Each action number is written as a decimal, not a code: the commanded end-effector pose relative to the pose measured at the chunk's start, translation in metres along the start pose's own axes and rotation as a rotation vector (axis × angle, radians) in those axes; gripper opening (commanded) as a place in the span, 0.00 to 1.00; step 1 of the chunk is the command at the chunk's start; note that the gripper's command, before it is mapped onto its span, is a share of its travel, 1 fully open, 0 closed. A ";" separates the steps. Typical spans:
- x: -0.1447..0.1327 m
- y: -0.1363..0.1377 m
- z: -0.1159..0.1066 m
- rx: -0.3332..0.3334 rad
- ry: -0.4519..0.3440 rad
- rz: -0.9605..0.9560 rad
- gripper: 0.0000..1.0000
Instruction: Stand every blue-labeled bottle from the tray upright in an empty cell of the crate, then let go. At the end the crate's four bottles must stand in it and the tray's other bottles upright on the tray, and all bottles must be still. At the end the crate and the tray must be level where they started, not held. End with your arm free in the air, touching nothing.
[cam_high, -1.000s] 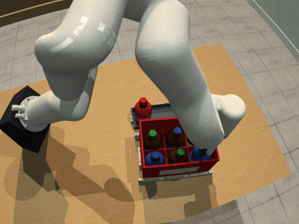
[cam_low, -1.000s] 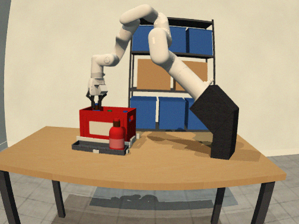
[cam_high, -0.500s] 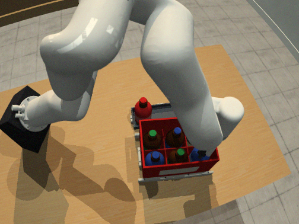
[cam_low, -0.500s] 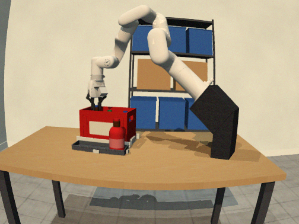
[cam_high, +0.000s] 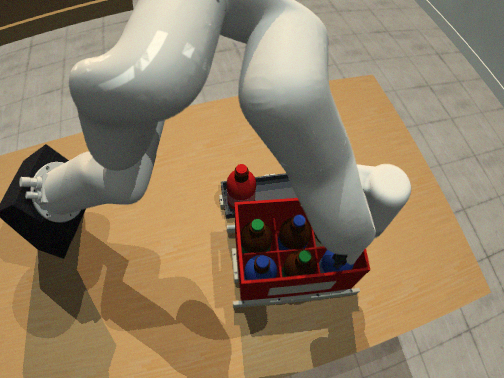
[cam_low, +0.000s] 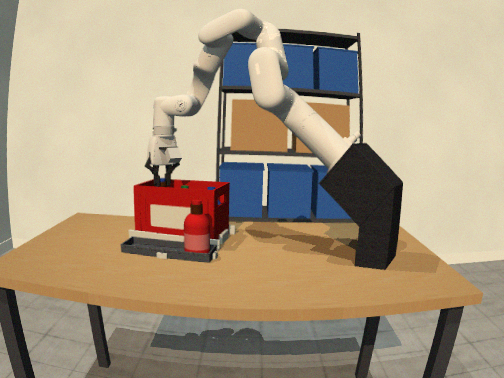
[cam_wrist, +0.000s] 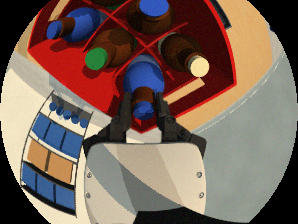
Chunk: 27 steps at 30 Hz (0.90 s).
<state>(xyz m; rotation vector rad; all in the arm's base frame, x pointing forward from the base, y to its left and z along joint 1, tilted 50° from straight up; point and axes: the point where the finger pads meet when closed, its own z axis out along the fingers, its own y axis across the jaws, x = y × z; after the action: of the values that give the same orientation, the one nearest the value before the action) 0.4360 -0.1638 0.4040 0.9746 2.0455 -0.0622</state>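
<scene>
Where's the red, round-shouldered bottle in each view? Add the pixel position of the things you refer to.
Top: the red, round-shouldered bottle (cam_high: 241, 186) (cam_low: 197, 232) is near centre, at the crate's upper-left corner.
Exterior: below and left of centre, before the crate's right part.
Wrist: not in it.
Shared landmark: the red, box-shaped, divided crate (cam_high: 254, 290) (cam_low: 142, 210) (cam_wrist: 75, 75).
</scene>
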 end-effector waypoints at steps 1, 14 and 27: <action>-0.001 0.001 -0.001 -0.002 -0.004 0.000 0.00; -0.001 0.001 -0.001 -0.002 -0.004 0.000 0.00; -0.001 0.001 0.001 -0.002 -0.004 0.000 0.00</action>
<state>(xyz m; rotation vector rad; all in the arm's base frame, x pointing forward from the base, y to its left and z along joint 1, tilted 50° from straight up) 0.4370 -0.1643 0.4032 0.9746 2.0455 -0.0622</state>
